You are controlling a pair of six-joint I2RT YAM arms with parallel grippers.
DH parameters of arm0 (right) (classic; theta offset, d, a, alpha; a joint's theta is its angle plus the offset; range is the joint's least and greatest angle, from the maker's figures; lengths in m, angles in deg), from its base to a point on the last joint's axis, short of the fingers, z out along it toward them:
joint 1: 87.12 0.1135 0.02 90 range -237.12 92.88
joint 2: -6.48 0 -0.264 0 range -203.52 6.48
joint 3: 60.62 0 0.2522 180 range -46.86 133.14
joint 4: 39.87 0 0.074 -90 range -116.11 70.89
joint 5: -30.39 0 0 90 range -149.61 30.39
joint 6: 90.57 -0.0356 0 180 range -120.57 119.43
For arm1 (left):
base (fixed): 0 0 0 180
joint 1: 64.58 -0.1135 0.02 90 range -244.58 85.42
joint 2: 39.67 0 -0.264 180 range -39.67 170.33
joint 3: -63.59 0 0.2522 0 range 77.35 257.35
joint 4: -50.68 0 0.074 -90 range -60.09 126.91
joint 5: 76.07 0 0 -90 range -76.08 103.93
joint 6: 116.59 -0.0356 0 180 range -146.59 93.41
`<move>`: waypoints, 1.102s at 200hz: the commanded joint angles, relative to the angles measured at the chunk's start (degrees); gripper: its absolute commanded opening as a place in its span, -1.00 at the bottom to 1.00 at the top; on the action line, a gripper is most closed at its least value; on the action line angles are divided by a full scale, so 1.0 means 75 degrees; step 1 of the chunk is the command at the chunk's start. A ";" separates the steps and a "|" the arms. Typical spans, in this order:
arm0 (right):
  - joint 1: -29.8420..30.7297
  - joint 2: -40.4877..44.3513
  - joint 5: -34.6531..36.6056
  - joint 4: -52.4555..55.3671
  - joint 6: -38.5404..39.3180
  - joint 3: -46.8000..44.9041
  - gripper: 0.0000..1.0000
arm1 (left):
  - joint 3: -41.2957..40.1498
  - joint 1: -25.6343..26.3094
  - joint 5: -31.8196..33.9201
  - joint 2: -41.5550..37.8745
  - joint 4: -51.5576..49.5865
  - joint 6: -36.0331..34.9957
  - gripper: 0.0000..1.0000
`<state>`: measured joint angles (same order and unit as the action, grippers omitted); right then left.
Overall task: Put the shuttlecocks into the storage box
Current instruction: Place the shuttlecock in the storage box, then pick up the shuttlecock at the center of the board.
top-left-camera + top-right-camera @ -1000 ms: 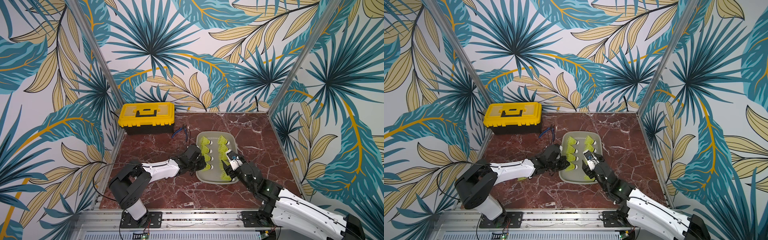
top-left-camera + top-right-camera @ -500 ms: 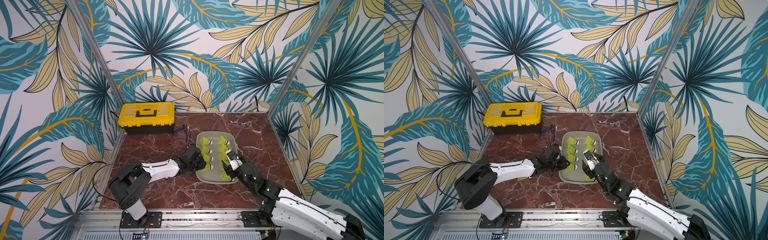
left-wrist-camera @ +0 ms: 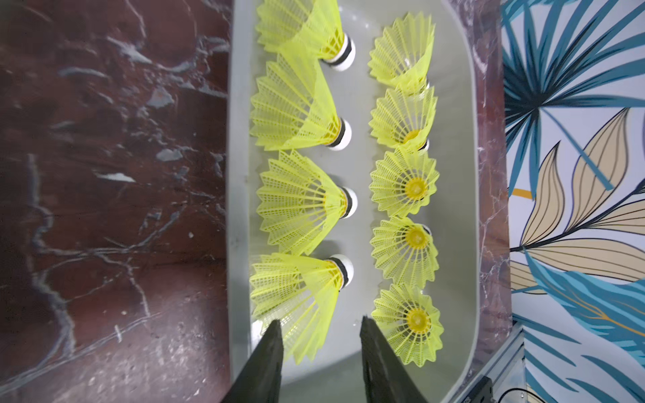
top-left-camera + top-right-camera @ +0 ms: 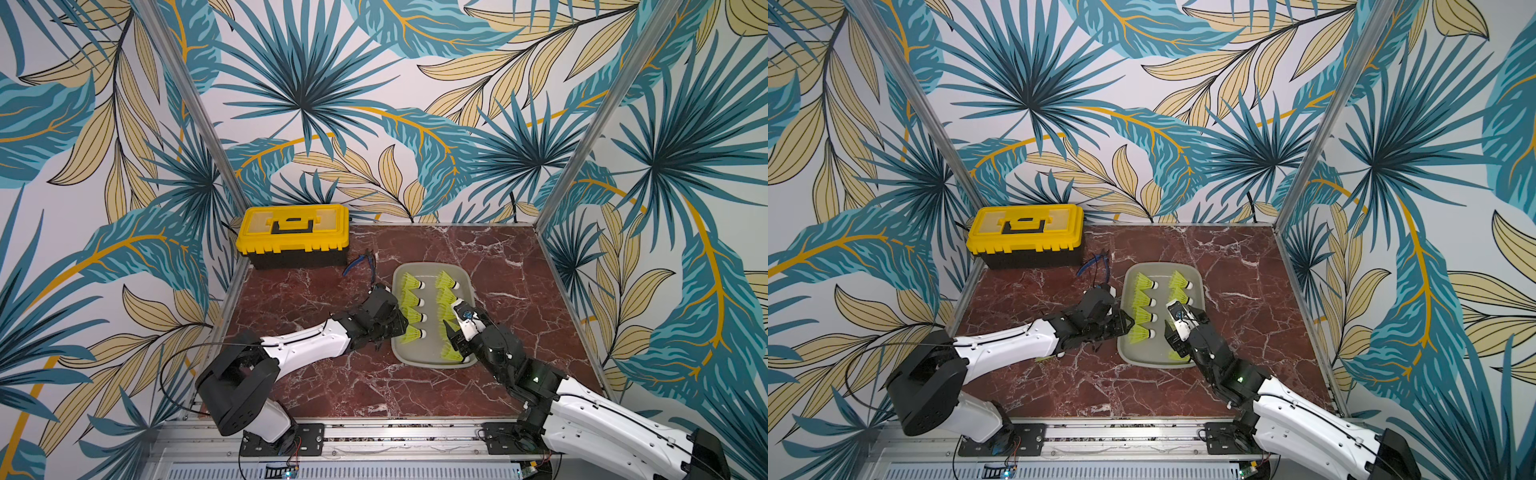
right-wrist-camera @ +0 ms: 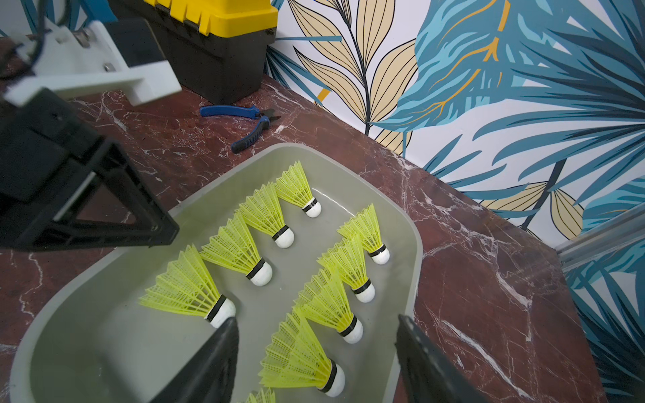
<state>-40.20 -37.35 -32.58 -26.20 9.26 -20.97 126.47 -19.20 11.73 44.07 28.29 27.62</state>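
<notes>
- Shuttlecocks (image 3: 300, 202) lie in two rows inside the storage box (image 4: 432, 363): four along its left long rim and five beside them, with skirts overlapping and white tips pointing right.
- Bare grey floor shows at the box's near end, next to the row of four.
- The left gripper (image 3: 319, 328) reaches over the left rim with its jaws parted; the nearest shuttlecock's skirt lies partly between them.
- The right gripper (image 5: 316, 324) hangs over the near right part of the box, jaws wide, gripping nothing.
- Blue pliers (image 5: 244, 122) and a yellow toolbox (image 4: 293, 232) sit beyond the far left corner, apart from the rim.
- The marble table (image 4: 519, 291) lies open to the right of the box.
</notes>
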 commanded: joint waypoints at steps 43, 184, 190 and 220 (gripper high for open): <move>0.0006 0.0065 0.0143 0.0032 -0.0092 -0.0170 0.43 | -0.0286 -0.0572 0.1854 -0.2067 -0.1884 -0.0920 -0.05; -0.0002 -0.0203 0.0134 -0.0113 -0.0079 -0.0065 0.43 | -0.2026 -0.2520 0.2687 -0.4939 -0.4235 -0.0466 0.25; 0.0001 -0.0214 0.0127 -0.0105 -0.0090 -0.0065 0.44 | -0.2114 -0.2624 0.2565 -0.4976 -0.4241 -0.0456 0.25; 0.0012 -0.0214 0.0123 -0.0116 -0.0103 -0.0065 0.44 | -0.2537 -0.3178 0.1747 -0.5103 -0.3984 -0.0502 0.25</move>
<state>-40.20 -38.88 -32.36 -26.23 9.26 -20.99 110.15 -40.44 30.24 6.98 -1.91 23.75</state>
